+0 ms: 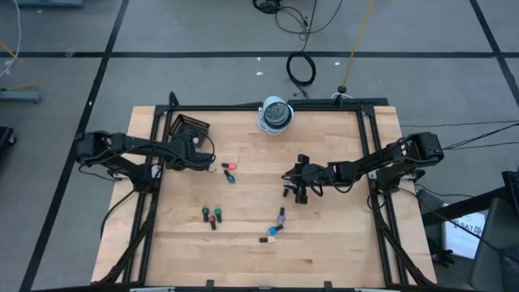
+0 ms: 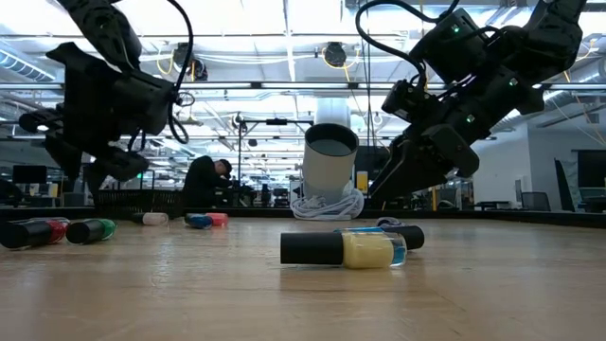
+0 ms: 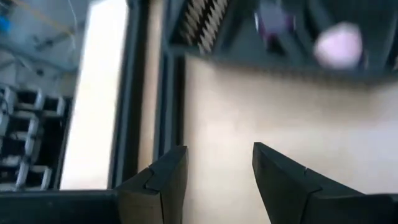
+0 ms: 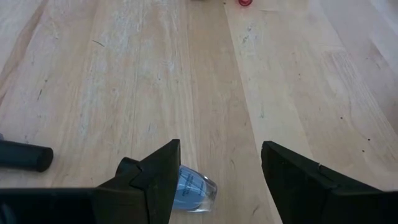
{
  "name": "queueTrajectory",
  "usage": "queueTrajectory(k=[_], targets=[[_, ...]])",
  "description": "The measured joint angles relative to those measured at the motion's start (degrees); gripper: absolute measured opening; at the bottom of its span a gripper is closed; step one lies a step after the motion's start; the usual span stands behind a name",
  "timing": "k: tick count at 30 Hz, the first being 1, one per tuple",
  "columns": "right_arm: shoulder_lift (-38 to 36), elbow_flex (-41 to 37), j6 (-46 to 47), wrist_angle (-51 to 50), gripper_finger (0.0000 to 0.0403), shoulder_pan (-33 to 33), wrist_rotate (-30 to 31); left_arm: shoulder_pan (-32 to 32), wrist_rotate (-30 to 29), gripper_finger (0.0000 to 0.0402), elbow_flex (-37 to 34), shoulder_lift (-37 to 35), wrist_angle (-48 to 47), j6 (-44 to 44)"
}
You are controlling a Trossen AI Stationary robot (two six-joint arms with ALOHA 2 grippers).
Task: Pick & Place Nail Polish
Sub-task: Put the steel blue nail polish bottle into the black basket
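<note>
Several nail polish bottles lie on their sides on the wooden table: a pink one (image 1: pixel 229 166) beside a blue one (image 1: pixel 231 176), a red and green pair (image 1: pixel 212 215), a purple one (image 1: pixel 281 216) and a yellow one (image 2: pixel 365 250). My left gripper (image 3: pixel 221 162) hovers open just before the black tray (image 1: pixel 189 127), where blurred pink (image 3: pixel 339 46) and purple shapes show. My right gripper (image 4: pixel 221 155) stands open mid-table. A blue bottle (image 4: pixel 194 190) lies on the table, partly hidden behind one finger (image 4: pixel 155 174).
A white cylinder (image 1: pixel 276 113) with a coiled cord at its foot stands at the far edge. A black frame (image 1: pixel 366 146) runs along the table's sides. A dark cap (image 4: pixel 25 157) lies near the right gripper. Bare wood fills the near part of the table.
</note>
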Motion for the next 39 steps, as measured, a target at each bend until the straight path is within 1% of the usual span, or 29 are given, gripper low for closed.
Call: queueTrajectory(k=[2,4,10,17,23,25,28,32,36,39], targets=[[0.00,0.00,0.02,0.05,0.0212,0.00,0.00,0.16,3.31,0.0179,0.00,0.00,0.81,0.73],[0.00,0.00,0.09,0.35,0.0212,0.00,0.04,0.70,3.70,0.0179,0.00,0.00,2.31,0.91],[-0.01,0.00,0.92,0.44,0.0212,0.02,0.04,5.01,-2.79,0.0179,-1.93,-0.02,8.21,3.44],[-0.01,0.00,1.69,0.39,0.0212,0.07,0.01,12.39,-8.90,0.0179,-7.41,-0.02,15.66,7.93],[0.00,0.00,1.70,0.39,0.0212,0.07,0.00,16.44,-16.40,0.0179,-10.32,-0.02,18.61,7.98],[0.00,0.00,1.68,0.39,0.0212,0.07,0.00,16.82,-18.62,0.0179,-10.38,-0.02,19.62,8.12],[-0.01,0.00,1.31,0.38,0.0212,0.09,0.21,16.80,-20.28,0.0179,-9.84,-0.02,21.56,10.06],[-1.33,-0.02,0.65,-1.03,0.0212,0.31,0.15,16.02,-22.51,0.0179,-8.08,-0.58,19.42,10.14],[-5.43,0.71,0.64,-7.40,0.0212,1.54,-0.21,13.79,-24.78,0.0179,-5.67,-4.43,14.88,8.94],[-6.00,1.83,0.62,-9.57,0.0212,2.51,-3.49,11.26,-25.26,0.0179,-3.68,-8.98,13.99,10.79]])
